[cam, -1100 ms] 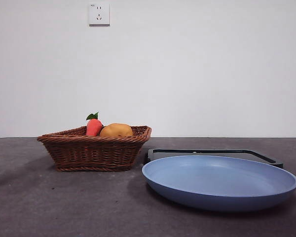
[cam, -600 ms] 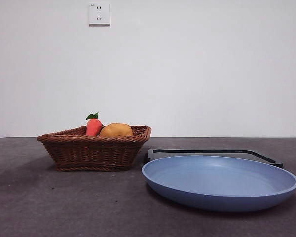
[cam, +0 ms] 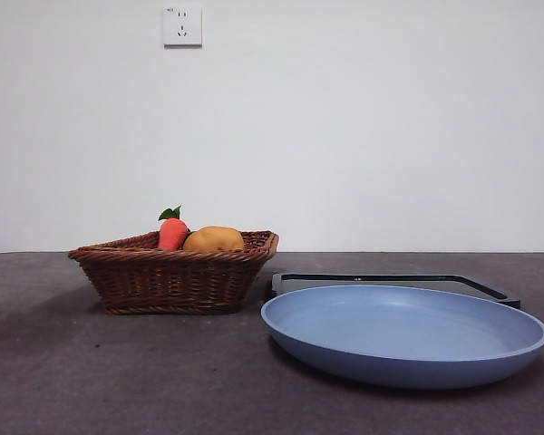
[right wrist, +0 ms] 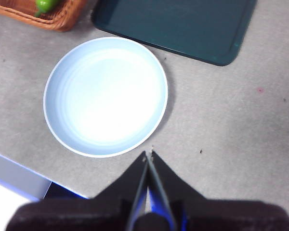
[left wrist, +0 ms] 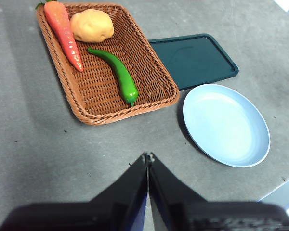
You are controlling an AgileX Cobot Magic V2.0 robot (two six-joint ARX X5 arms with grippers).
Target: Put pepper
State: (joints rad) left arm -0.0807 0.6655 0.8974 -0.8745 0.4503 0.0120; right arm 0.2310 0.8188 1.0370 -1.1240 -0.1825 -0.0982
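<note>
Pepper (left wrist: 117, 72) in basket (left wrist: 160, 100), beside carrot (left wrist: 63, 32).

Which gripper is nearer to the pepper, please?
Left. The left gripper hangs above bare table beside the basket holding the pepper; the right gripper hangs past the blue plate.

Glossy green pepper (left wrist: 116, 73); brown woven basket (left wrist: 79, 98); pale blue plate (left wrist: 226, 124); seemingly dark-green tray (left wrist: 195, 58)

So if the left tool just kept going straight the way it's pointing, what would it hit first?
Probably bare table. The left tool, jaws shut, aims at open tabletop short of the basket; the basket's near rim comes next along that line. Depth is hard to judge.
</note>
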